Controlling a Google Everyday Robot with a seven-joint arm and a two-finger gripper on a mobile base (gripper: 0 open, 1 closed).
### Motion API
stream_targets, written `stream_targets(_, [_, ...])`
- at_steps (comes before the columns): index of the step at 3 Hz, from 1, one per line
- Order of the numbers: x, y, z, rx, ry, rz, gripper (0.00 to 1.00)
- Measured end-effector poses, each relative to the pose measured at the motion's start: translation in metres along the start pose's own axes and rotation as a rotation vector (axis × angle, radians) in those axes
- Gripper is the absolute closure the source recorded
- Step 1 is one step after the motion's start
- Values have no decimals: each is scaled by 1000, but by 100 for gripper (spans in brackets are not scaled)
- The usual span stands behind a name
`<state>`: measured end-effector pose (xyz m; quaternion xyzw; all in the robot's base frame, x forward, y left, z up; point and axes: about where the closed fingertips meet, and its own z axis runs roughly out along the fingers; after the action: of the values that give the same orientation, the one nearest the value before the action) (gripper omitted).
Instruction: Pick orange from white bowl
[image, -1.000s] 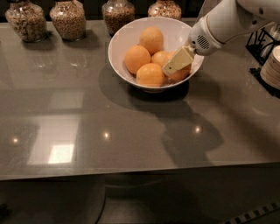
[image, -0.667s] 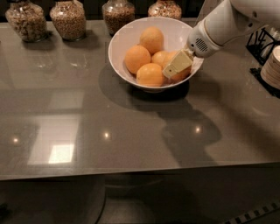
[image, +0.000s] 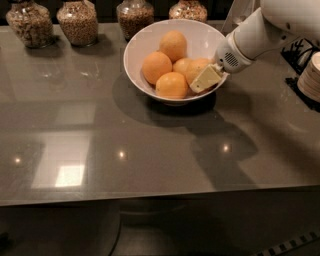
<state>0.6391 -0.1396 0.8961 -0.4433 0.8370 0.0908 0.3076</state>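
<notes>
The white bowl (image: 150, 37) stands at the back middle of the grey table and holds several oranges. My gripper (image: 204, 81) reaches down into the bowl's right side from the white arm (image: 260, 32) at the upper right. It sits against the orange (image: 196, 67) which lies at the bowl's right and is partly hidden behind the gripper. Other oranges lie at the back (image: 173, 45), left (image: 156, 66) and front (image: 171, 85) of the bowl.
Several glass jars of nuts and grains (image: 77, 21) line the table's back edge. A stack of pale plates (image: 311, 75) on a dark rack stands at the right edge. The glossy table (image: 125, 150) stretches in front of the bowl.
The arm and gripper have sunk a little lower into the right side of the bowl. The oranges and bowl have not moved.
</notes>
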Motion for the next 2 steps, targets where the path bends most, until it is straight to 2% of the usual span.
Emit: stream_targets(2, [-4,2,-5,3,-57,-38,91])
